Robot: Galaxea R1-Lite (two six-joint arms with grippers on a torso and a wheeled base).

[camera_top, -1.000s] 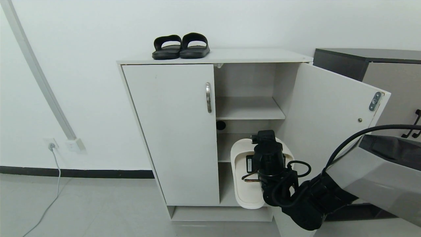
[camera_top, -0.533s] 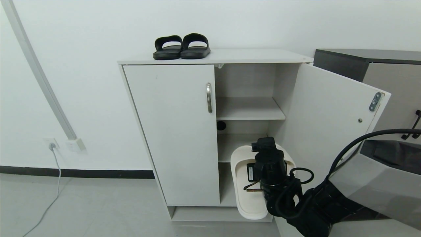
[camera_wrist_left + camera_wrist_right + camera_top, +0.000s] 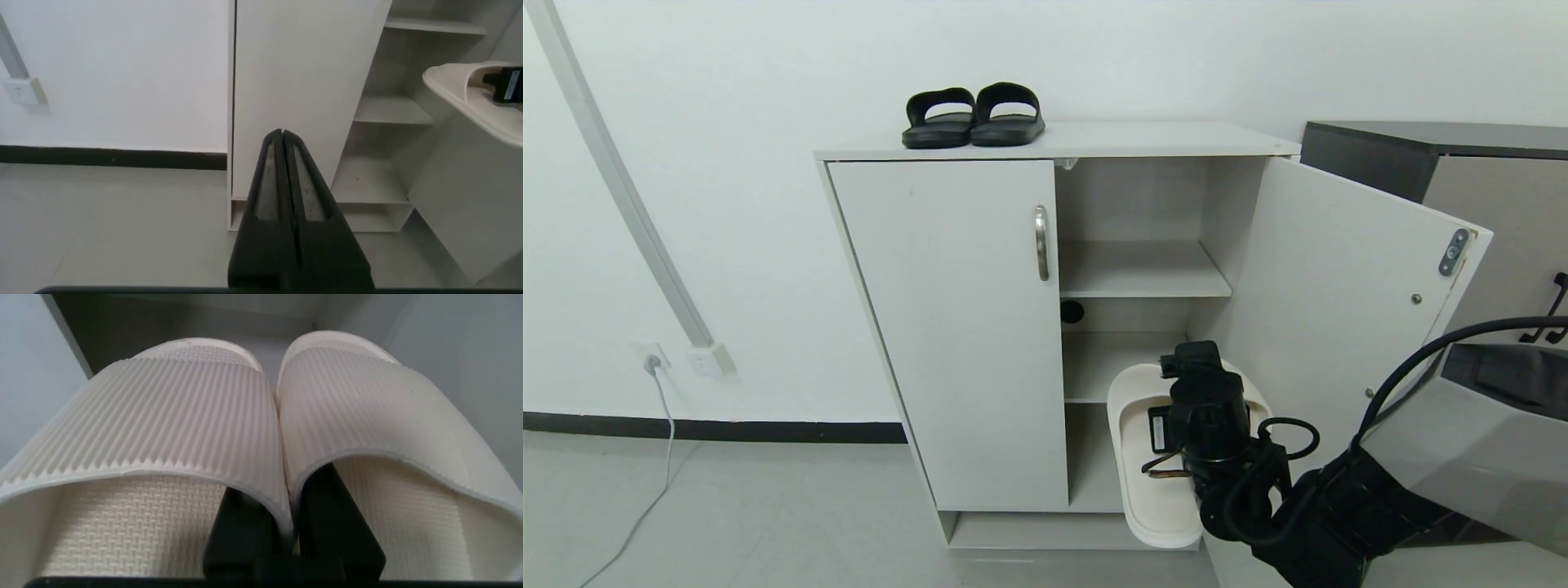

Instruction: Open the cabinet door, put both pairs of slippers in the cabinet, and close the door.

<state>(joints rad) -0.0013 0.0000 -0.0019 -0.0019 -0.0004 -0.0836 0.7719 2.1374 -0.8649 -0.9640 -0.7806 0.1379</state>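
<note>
Up on the cabinet point(image 3: 1160, 139) top, near its back left corner, we've got the black slippers point(image 3: 974, 116) sitting side by side, toes to the wall. Down below, the left door point(image 3: 956, 327) is closed, handle point(image 3: 1041, 242) at its inner edge, while the right door point(image 3: 1339, 278) is swung wide open to the right, and we can see the upper shelf point(image 3: 1135, 269) and the middle shelf point(image 3: 1103, 363) inside. Out in front of that open half we find the white slippers point(image 3: 1156, 498), held as a pair and tilted: toe ends up by the middle shelf's front edge, heel ends down near the cabinet's bottom edge. Whether they touch the shelf, we cannot tell. The right gripper point(image 3: 290, 527) has them, one finger under each ribbed strap, the two inner strap edges pinched tight between them. Over to the left gripper point(image 3: 283, 143) now: fingers pressed together with nothing between them, held low over the floor and pointing at the foot of the closed door. Off to the right of the cabinet stands a grey unit point(image 3: 1486, 180), and a wall socket point(image 3: 651, 359) with a cable sits low on the left wall
</note>
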